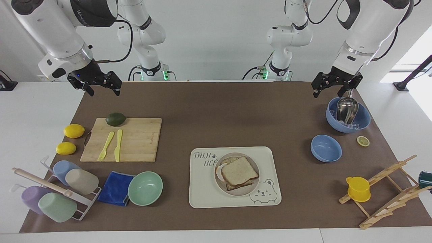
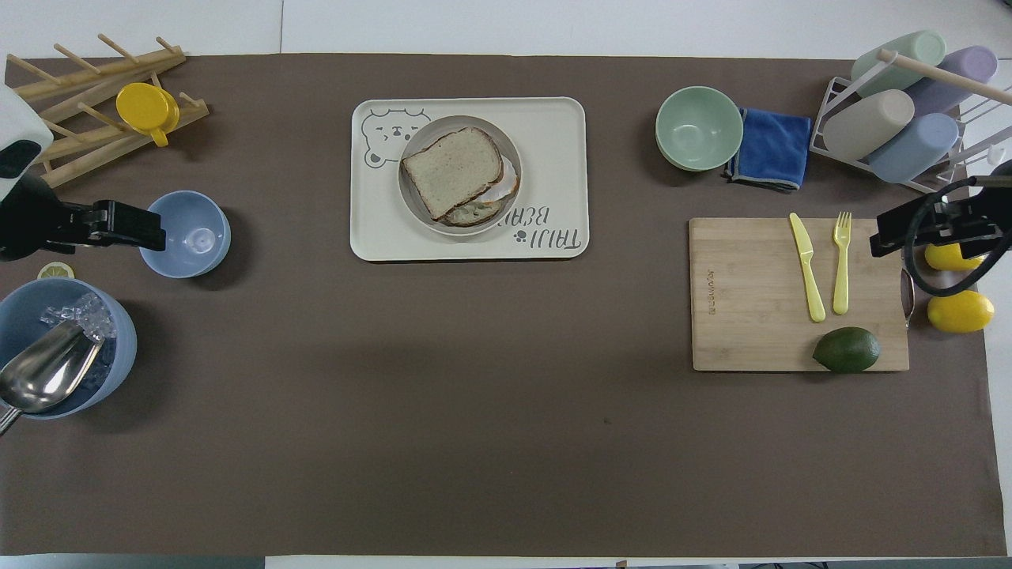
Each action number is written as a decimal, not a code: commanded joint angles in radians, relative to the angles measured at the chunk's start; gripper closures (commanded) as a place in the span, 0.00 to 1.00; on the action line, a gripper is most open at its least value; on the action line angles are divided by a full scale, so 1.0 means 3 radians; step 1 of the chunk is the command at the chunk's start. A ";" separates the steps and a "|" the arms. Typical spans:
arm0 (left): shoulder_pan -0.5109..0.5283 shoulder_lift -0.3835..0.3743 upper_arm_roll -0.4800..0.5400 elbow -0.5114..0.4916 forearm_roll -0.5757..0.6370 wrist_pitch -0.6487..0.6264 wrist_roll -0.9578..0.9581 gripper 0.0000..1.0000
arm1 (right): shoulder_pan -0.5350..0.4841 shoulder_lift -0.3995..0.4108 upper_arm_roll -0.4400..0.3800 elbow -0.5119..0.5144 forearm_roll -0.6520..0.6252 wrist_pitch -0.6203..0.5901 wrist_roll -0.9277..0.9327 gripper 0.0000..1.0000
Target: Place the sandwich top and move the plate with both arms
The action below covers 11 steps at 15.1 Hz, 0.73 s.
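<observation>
Beige plate [image 1: 237, 175] on bear tray [image 1: 202, 195], far from robots; sandwich top [image 1: 239, 171] already on egg slice, a bit askew. Left gripper [image 1: 336, 87] spread, empty, up near small blue bowl [image 1: 363, 118]. Right gripper [image 1: 98, 84] spread, empty, over mat near cutting board [image 1: 141, 140]. Risk probably: uneven lift by two arms, tilted plate, top slice sliding off.

Cutting board [image 1: 122, 139] pale wood, visible grain. Scoop [image 1: 346, 108] shiny metal. Blue cloth [image 1: 115, 188] soft fabric. Desk [image 1: 216, 108] covered by matt brown sheet. Sandwich top [image 1: 239, 171] rough, speckled.
</observation>
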State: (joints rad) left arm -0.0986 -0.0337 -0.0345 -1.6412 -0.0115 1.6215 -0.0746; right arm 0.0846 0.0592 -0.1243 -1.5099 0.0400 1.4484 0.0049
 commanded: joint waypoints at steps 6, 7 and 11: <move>0.0047 0.0041 -0.0033 0.0051 0.0033 -0.0062 0.0054 0.00 | -0.0026 -0.0018 0.0021 0.0012 -0.0057 -0.0078 -0.0057 0.00; 0.0047 0.0041 -0.0043 0.0056 0.0033 -0.0092 0.0054 0.00 | -0.0026 -0.0018 0.0021 0.0012 -0.0057 -0.0078 -0.0057 0.00; 0.0052 0.0036 -0.0044 0.0066 0.0054 -0.0302 0.0049 0.00 | -0.0037 -0.0018 0.0021 0.0012 -0.0057 -0.0078 -0.0057 0.00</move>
State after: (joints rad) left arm -0.0971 -0.0286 -0.0377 -1.6412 -0.0114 1.5813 -0.0741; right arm 0.0837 0.0592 -0.1250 -1.5100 0.0399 1.4484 0.0049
